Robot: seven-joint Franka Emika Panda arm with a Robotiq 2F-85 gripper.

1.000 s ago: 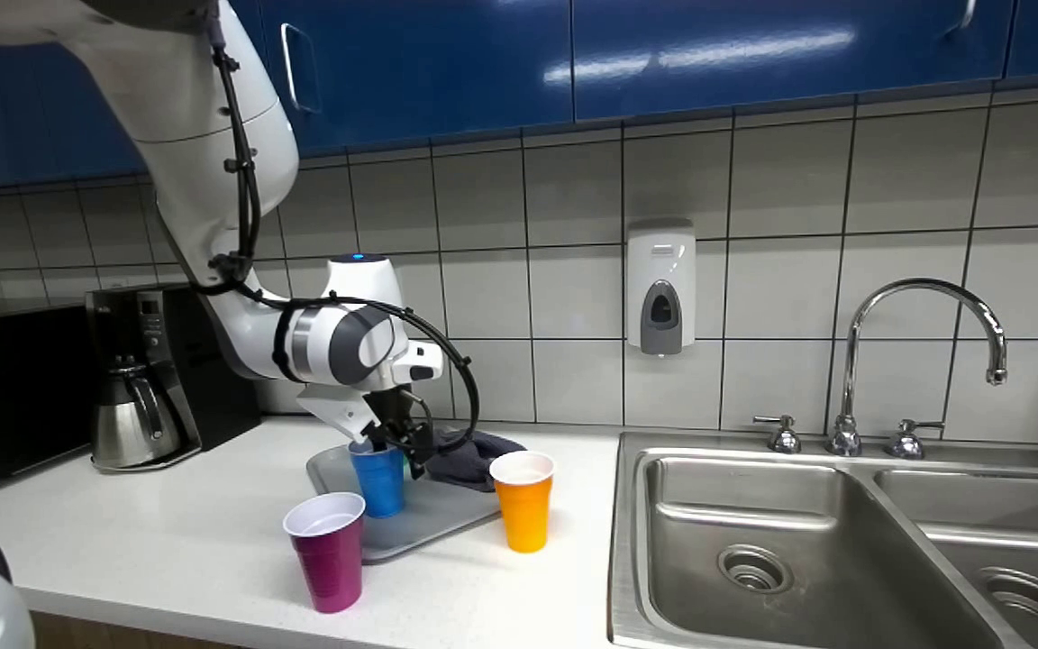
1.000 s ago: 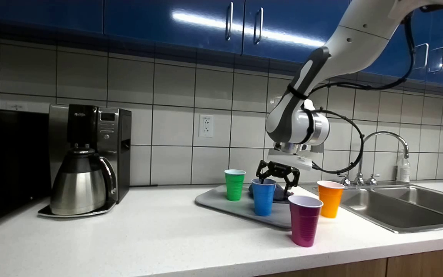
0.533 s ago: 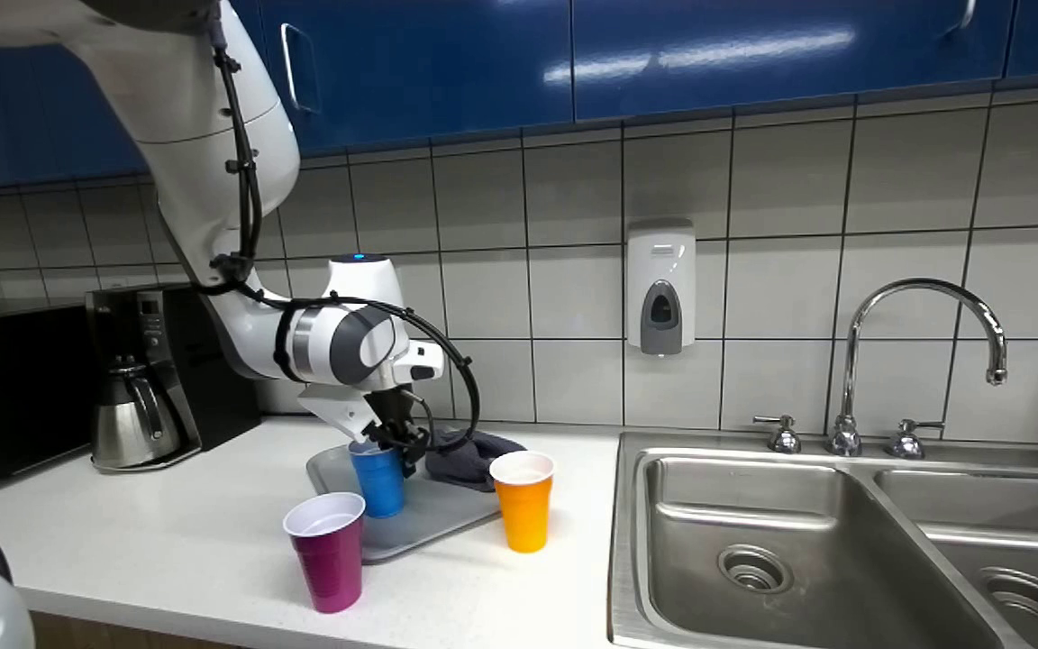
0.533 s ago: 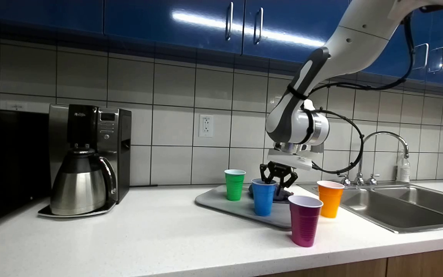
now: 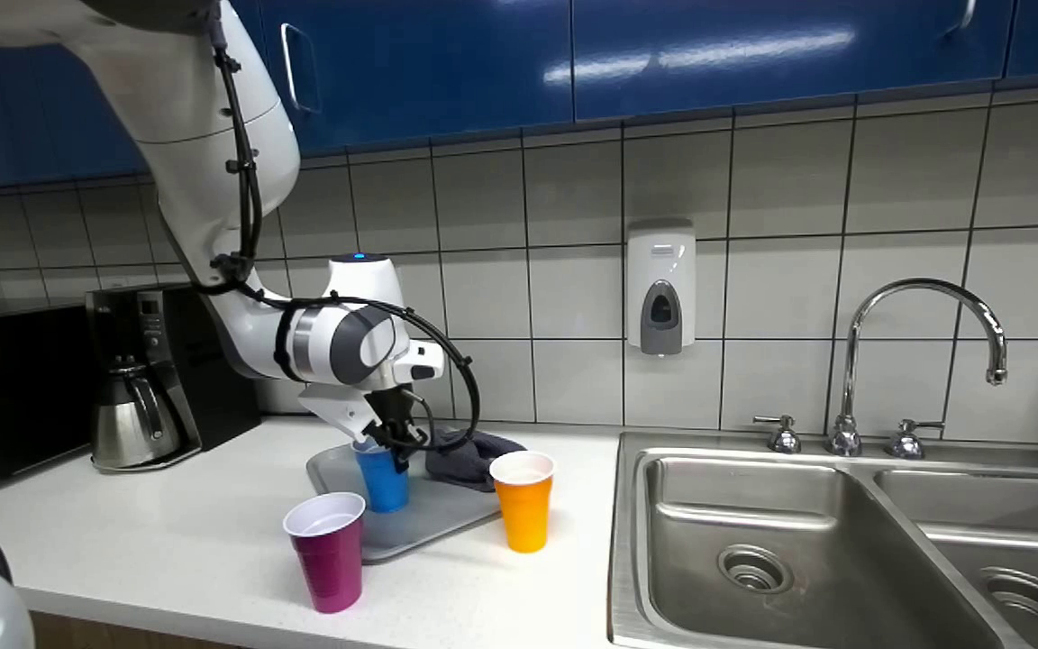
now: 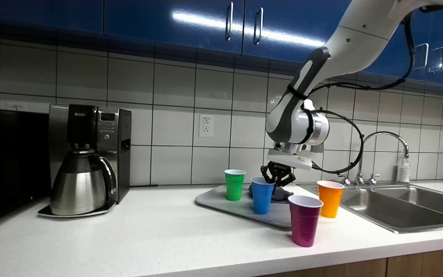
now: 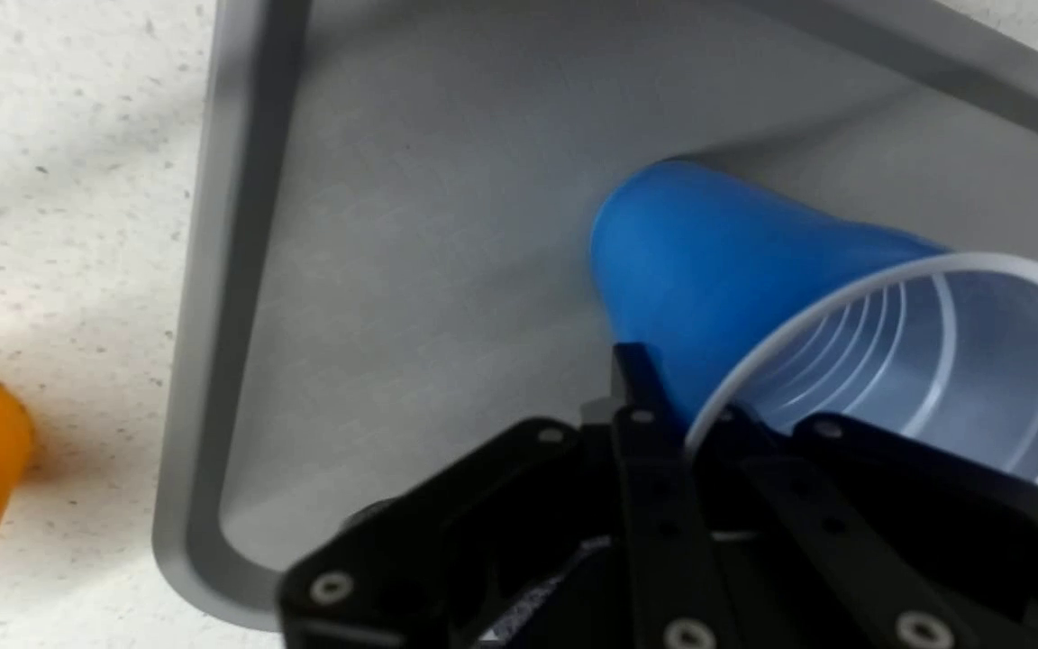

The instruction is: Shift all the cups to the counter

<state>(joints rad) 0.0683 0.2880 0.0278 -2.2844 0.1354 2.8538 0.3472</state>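
The blue plastic tumbler [image 7: 753, 261] is now pinched at one wall by the black two-fingered gripper [image 7: 681, 392]; lifting to the off-white counter [image 6: 129, 238] seems enabled.

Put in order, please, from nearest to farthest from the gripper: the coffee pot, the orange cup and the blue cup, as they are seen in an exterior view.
1. Blue cup: the gripper holds it by the rim.
2. Orange cup: right of the gripper in this view, on the counter.
3. Coffee pot: well to the left, farthest.
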